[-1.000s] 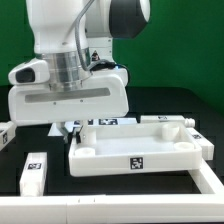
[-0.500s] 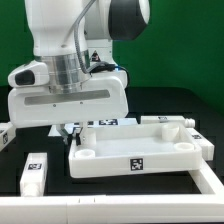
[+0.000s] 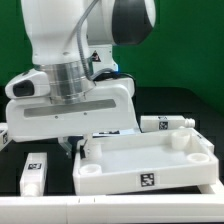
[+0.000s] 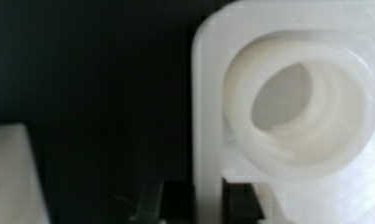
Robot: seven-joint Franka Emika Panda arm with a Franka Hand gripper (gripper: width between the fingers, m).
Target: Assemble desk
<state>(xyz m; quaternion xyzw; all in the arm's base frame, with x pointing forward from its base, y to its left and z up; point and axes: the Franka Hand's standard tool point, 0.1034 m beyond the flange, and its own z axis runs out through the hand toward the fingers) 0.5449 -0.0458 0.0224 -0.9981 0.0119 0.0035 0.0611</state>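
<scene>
The white desk tabletop [image 3: 150,160] lies on the black table with its rim up and its corner sockets showing. My gripper [image 3: 70,144] reaches down at its corner on the exterior view's left, mostly hidden under the wide white hand. In the wrist view the gripper [image 4: 205,205] is shut on the tabletop's rim wall [image 4: 209,110], one dark finger [image 4: 248,203] on each side, right beside a round corner socket [image 4: 305,95]. Loose legs lie around: one [image 3: 33,172] in front on the exterior view's left, one [image 3: 168,122] behind the tabletop.
Another tagged white leg [image 3: 4,136] shows at the exterior view's left edge. A white rail [image 3: 110,207] runs along the front of the table and turns up at the right [image 3: 214,185]. The arm's bulk covers the back left.
The hand has shifted toward the exterior view's right, and the tabletop has slid and turned with it. Its tagged front side now sits lower and further right.
</scene>
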